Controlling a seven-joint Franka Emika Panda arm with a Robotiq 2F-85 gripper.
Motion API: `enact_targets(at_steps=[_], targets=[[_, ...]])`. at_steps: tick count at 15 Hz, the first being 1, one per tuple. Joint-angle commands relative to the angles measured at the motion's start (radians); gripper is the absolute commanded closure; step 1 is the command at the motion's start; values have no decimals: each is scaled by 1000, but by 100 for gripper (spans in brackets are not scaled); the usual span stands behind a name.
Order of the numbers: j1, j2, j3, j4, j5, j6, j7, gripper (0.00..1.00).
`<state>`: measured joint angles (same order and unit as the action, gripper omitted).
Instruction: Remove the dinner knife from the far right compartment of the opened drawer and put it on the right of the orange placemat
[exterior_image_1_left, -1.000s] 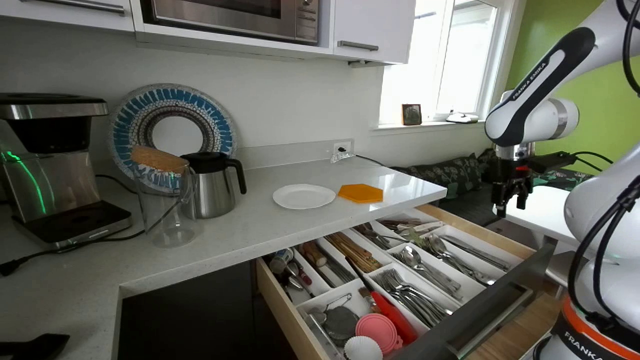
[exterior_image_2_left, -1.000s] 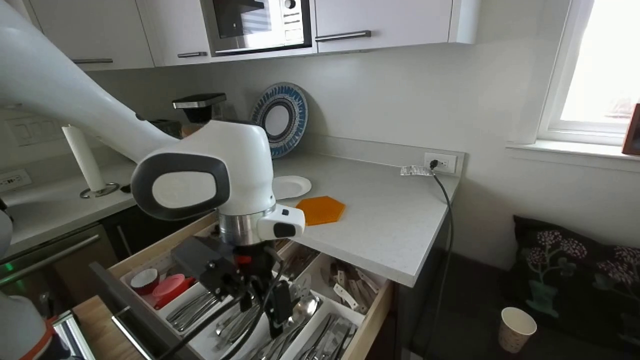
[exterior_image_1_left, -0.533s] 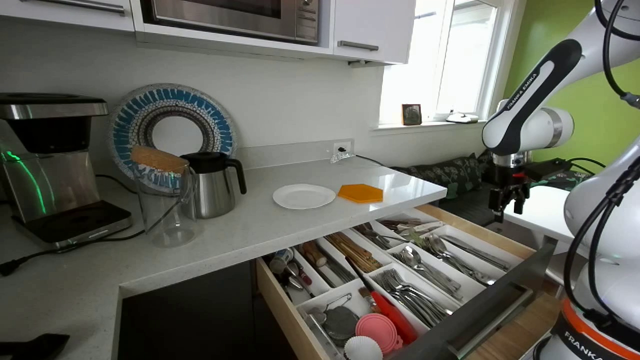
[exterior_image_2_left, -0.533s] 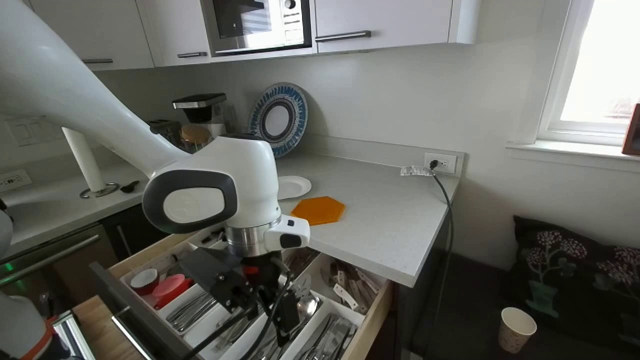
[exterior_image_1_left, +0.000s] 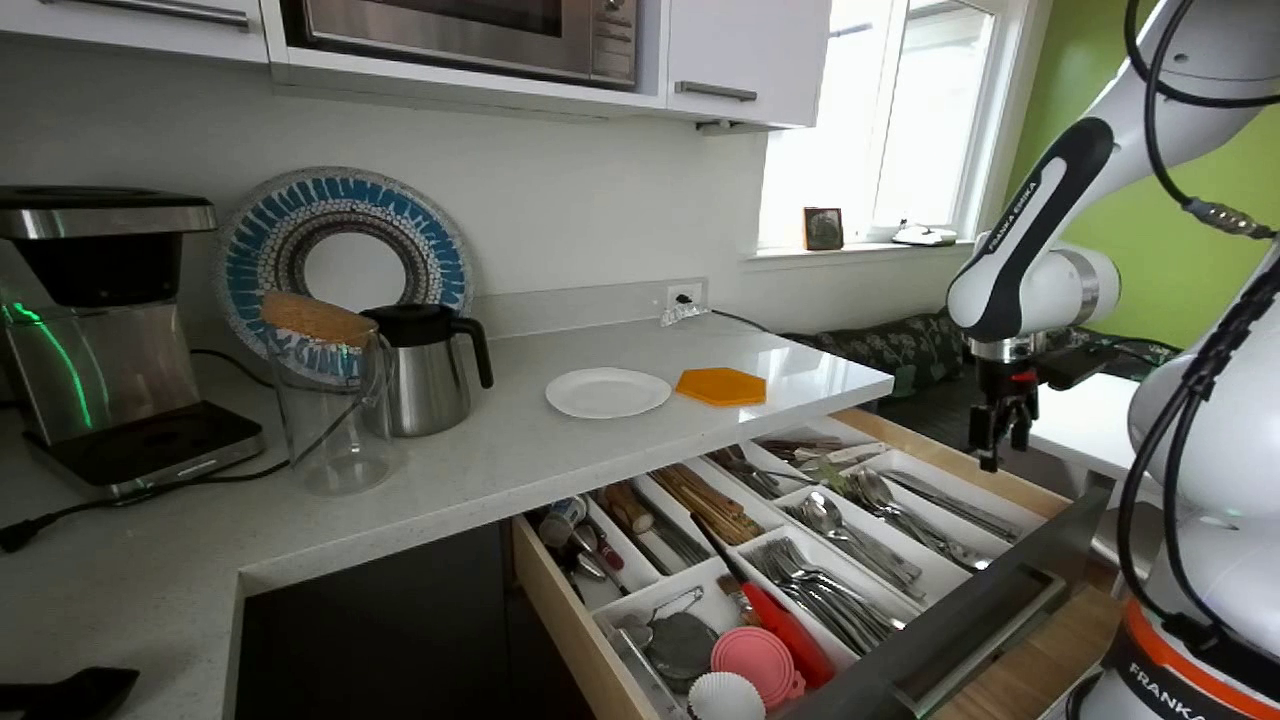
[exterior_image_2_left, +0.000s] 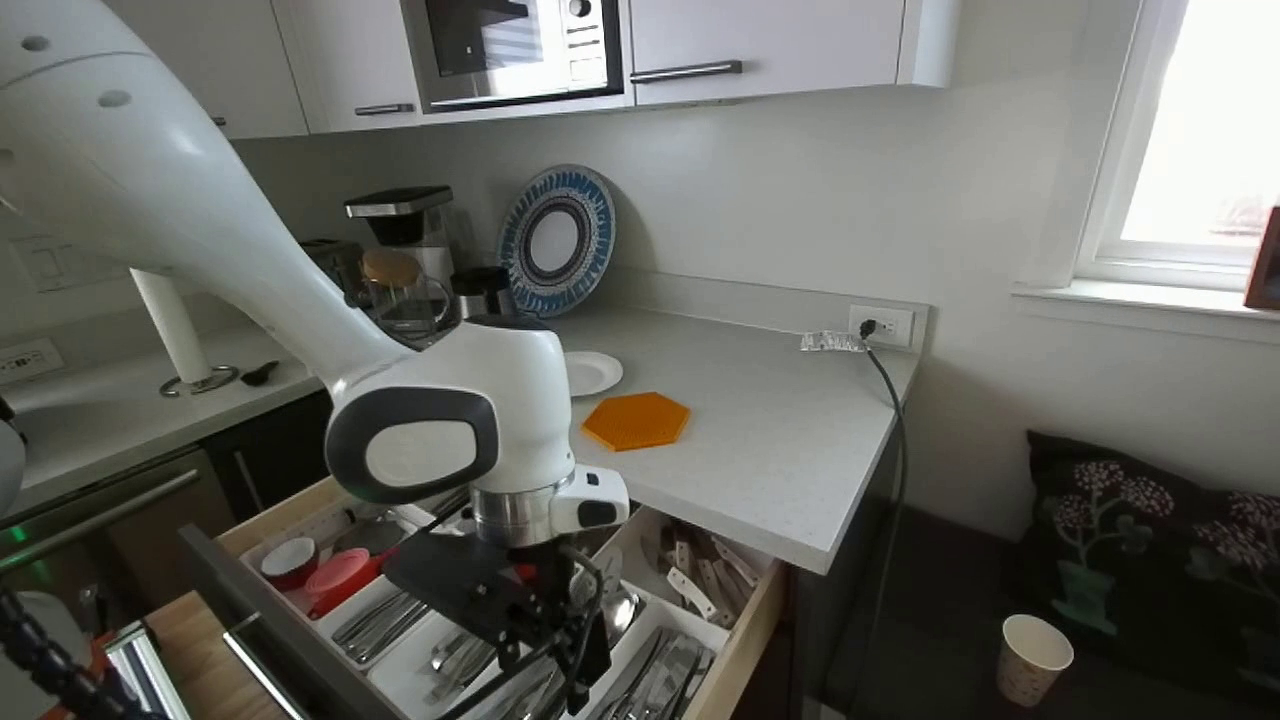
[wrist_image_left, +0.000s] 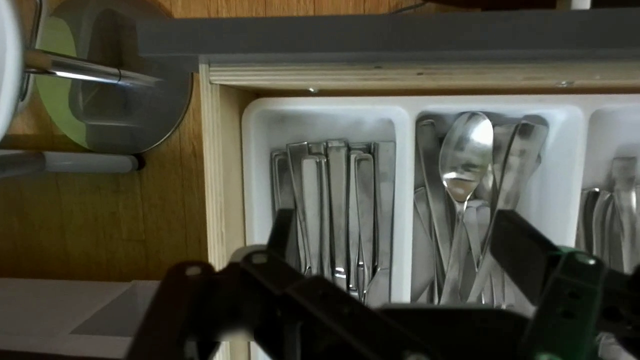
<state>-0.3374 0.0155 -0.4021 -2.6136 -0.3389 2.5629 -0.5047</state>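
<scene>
The open drawer (exterior_image_1_left: 1045, 494) holds a white cutlery tray between wooden sides. Its far right compartment (wrist_image_left: 325, 122) holds several dinner knives (wrist_image_left: 337, 210), handles side by side, lower ends hidden behind my gripper; the knives also show in both exterior views (exterior_image_1_left: 950, 503) (exterior_image_2_left: 665, 670). The orange placemat (exterior_image_1_left: 722, 386) lies flat on the counter, in full view too in an exterior view (exterior_image_2_left: 637, 421). My gripper (wrist_image_left: 402, 230) is open and empty above the drawer. In the wrist view its fingers span the knives and part of the spoon compartment. It shows in both exterior views (exterior_image_1_left: 1003, 450) (exterior_image_2_left: 545, 660).
A white plate (exterior_image_1_left: 608, 392) sits beside the placemat. The counter edge (exterior_image_2_left: 740, 530) overhangs the drawer's back part. A spoon (wrist_image_left: 465, 155) lies on mixed cutlery in the neighbouring compartment. The drawer's dark front (wrist_image_left: 375, 35) and handle (exterior_image_1_left: 985, 645) stand on the robot's side.
My arm has come down, and the gripper is lower and nearer the drawer. It has shifted left in one exterior view and slightly right in the other. Drawer, knives and placemat have not moved.
</scene>
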Motion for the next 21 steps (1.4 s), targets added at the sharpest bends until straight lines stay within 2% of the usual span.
enact_targets(at_steps=[1, 2, 3, 4, 5, 6, 7, 8, 14, 16, 17, 18, 19, 21], targets=[[-17, 156, 30, 61, 100, 71, -94, 0], [-26, 188, 44, 76, 132, 81, -114, 3], [-35, 214, 59, 91, 164, 80, -133, 12], [-45, 240, 74, 111, 195, 83, -149, 17], [-56, 265, 87, 130, 212, 83, -158, 16], [-68, 289, 102, 152, 231, 80, -168, 27], [-80, 312, 114, 175, 243, 79, -178, 32], [-91, 333, 123, 197, 248, 74, -184, 33], [-151, 430, 166, 306, 259, 72, -200, 20], [-164, 450, 179, 324, 257, 68, -204, 36], [-168, 458, 182, 329, 253, 68, -203, 38], [-171, 464, 186, 335, 250, 68, -203, 35], [-174, 473, 191, 341, 249, 69, -203, 43], [-178, 485, 197, 349, 248, 70, -201, 39]])
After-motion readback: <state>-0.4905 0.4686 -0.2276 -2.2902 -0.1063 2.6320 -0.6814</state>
